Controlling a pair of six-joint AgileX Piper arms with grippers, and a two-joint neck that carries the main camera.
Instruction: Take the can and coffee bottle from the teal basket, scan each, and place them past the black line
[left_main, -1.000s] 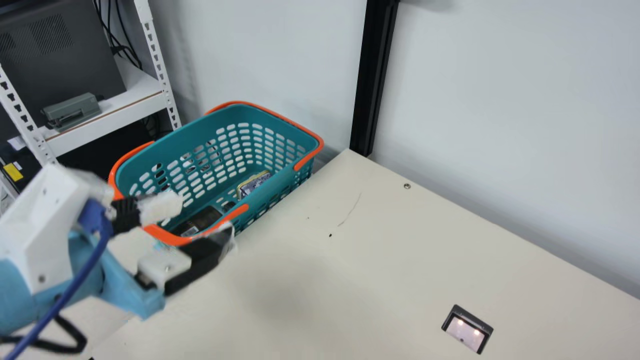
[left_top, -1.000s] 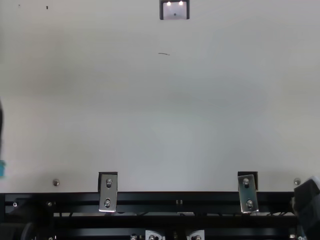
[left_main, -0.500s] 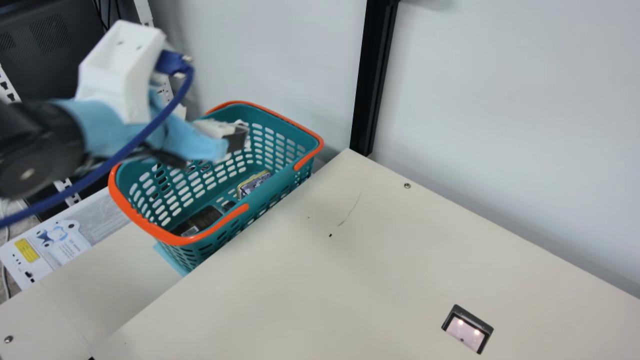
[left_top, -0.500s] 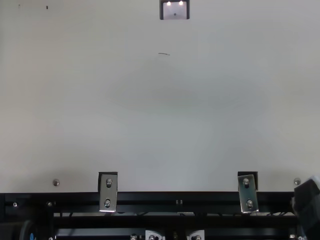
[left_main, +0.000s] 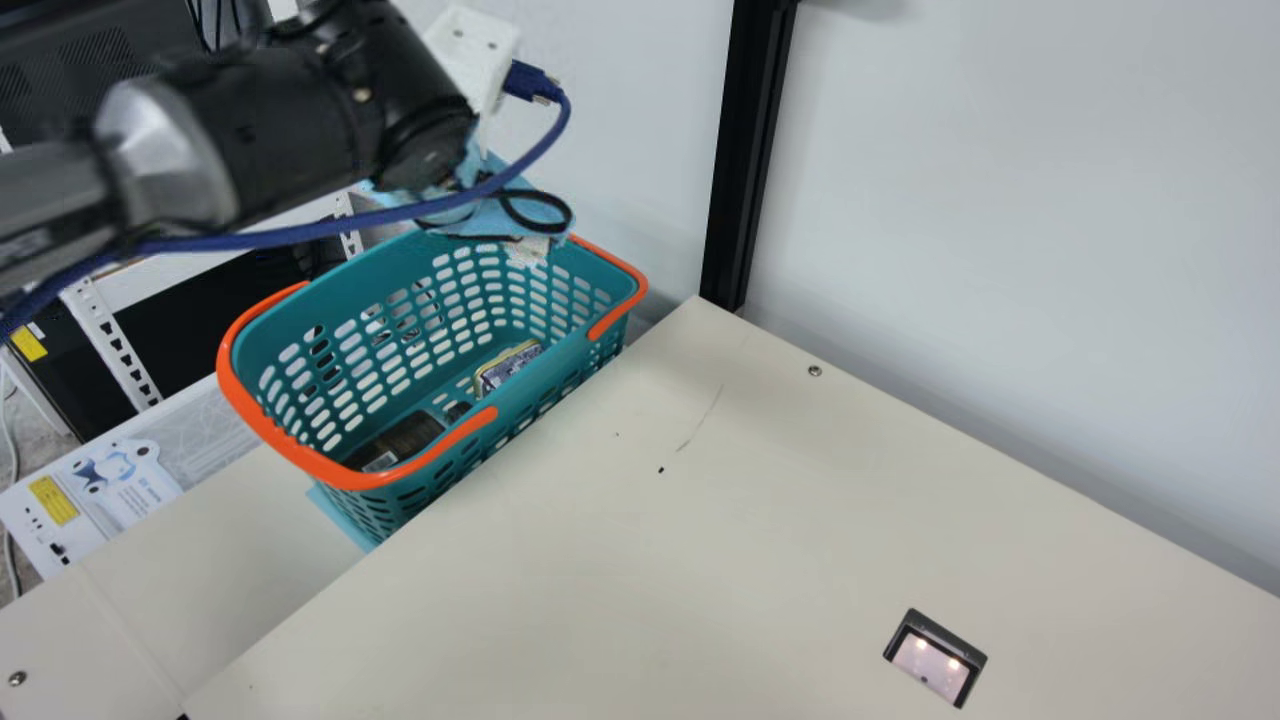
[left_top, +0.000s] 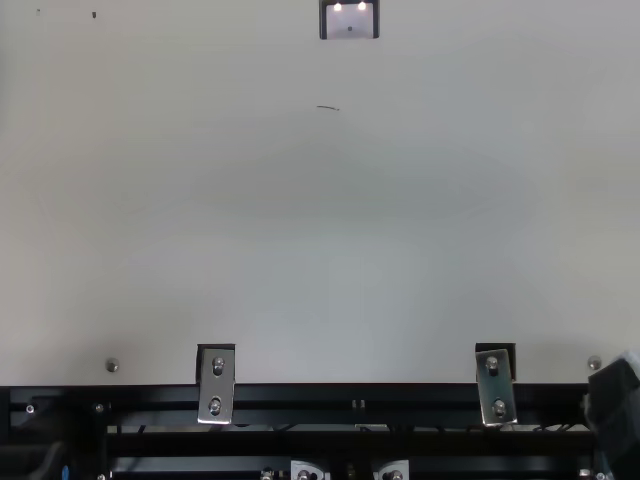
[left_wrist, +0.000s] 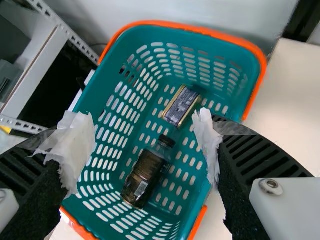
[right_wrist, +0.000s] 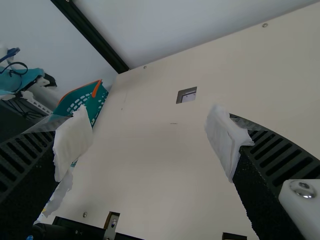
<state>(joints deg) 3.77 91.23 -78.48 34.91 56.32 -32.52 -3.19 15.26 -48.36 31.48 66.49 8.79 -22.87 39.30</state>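
Left arm swung farther over teal basket. Left fingers spread, likely for a downward grab: coffee bottle below, between them; can just past the tips. Right fingers spread above counter, probably leaving room.

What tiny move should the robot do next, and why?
I'd guess it should lower its left hand a little into the teal basket: the fingers are wide apart above it, and the can and coffee bottle lie inside.
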